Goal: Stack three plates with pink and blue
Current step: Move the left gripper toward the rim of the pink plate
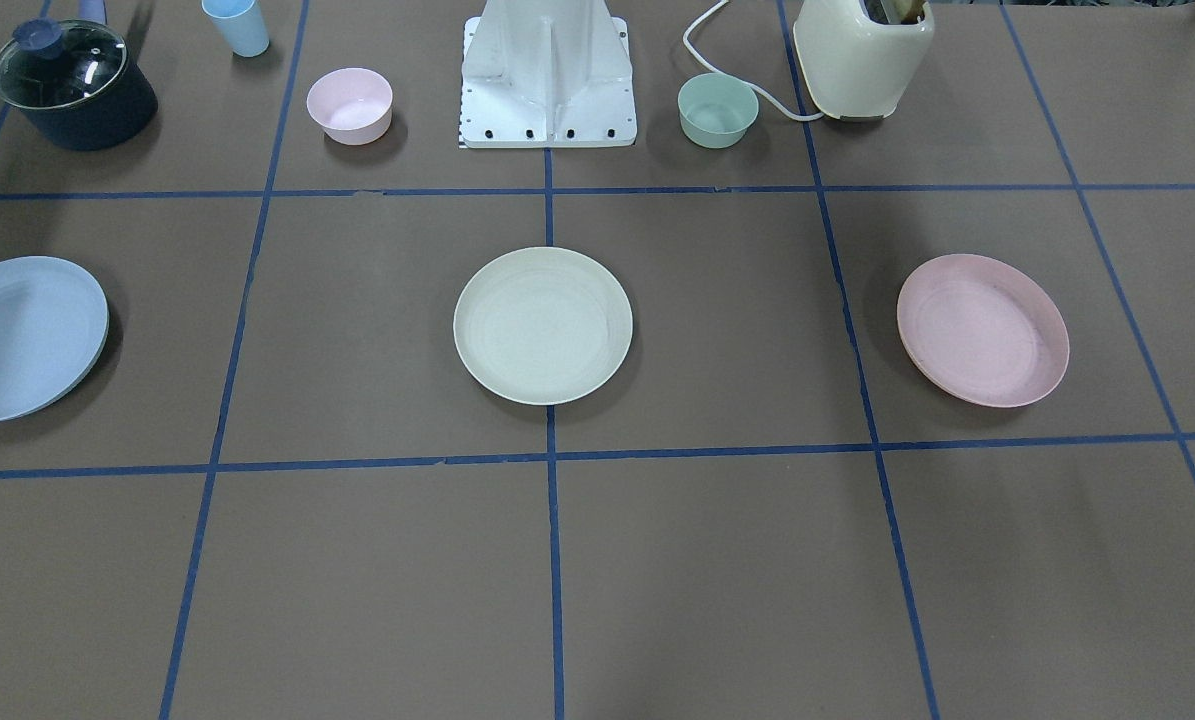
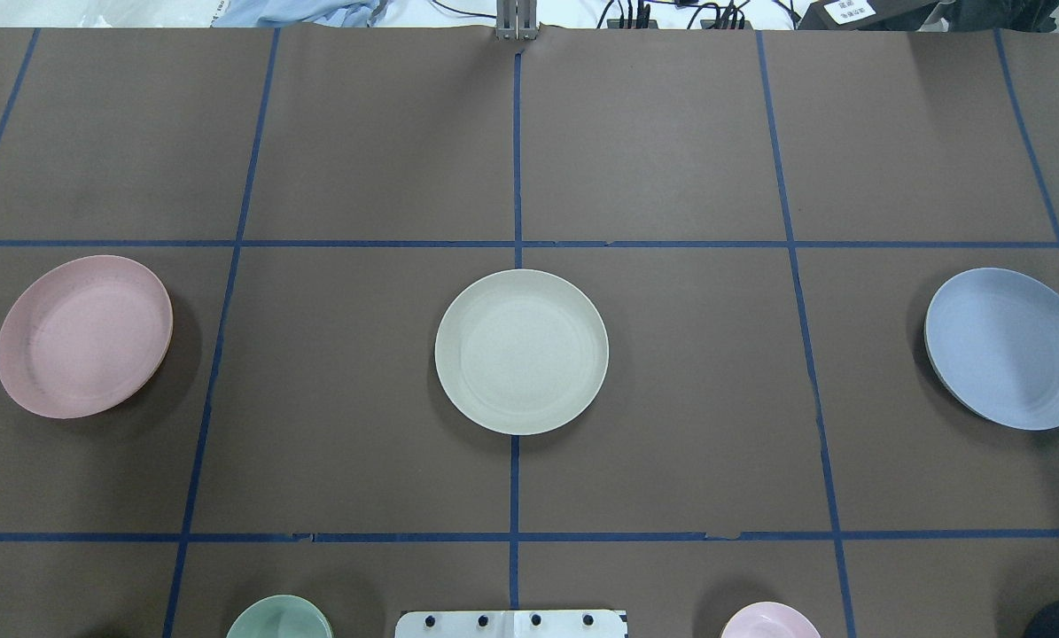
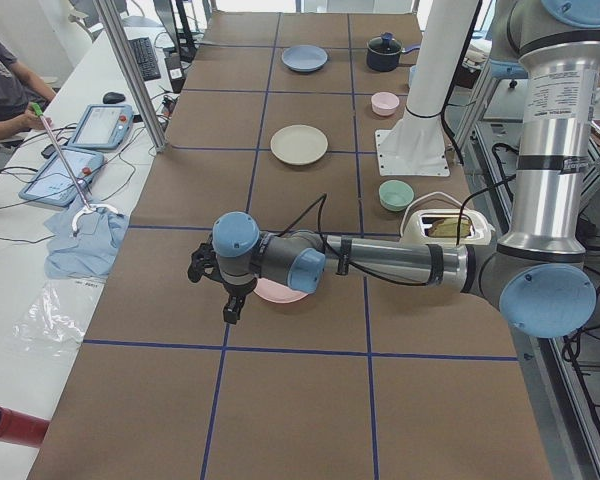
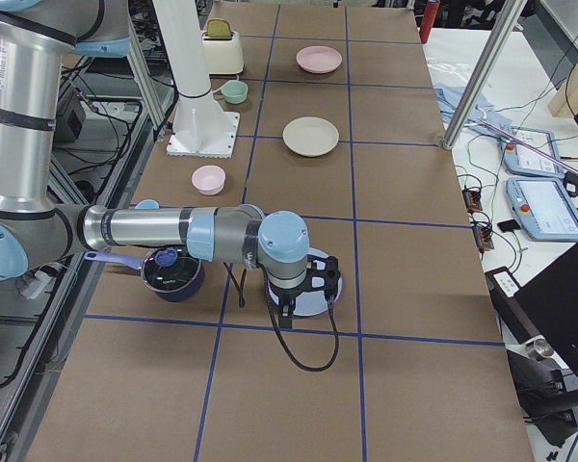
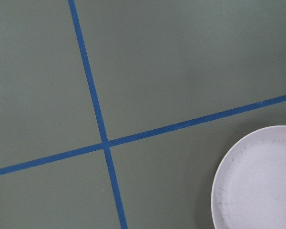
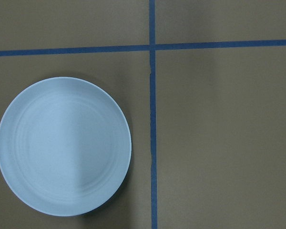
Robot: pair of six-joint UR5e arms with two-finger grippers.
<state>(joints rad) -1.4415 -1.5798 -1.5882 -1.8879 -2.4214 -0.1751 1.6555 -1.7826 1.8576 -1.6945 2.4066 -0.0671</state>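
Three plates lie apart in one row on the brown table. The cream-green plate (image 1: 543, 325) (image 2: 521, 352) is in the middle. The pink plate (image 1: 983, 330) (image 2: 84, 337) is on my left side. The light blue plate (image 1: 22, 338) (image 2: 1008, 348) is on my right side. My left gripper (image 3: 212, 288) hovers beside the pink plate's outer edge; its wrist view shows that plate (image 5: 257, 181) at the lower right. My right gripper (image 4: 303, 289) hovers over the blue plate (image 6: 64, 145). Both grippers are open.
Near the robot base (image 1: 547, 80) stand a small pink bowl (image 1: 349, 105), a mint-green bowl (image 1: 718, 110), a cream toaster (image 1: 862, 55), a dark lidded pot (image 1: 72, 85) and a blue cup (image 1: 237, 25). Blue tape lines grid the table.
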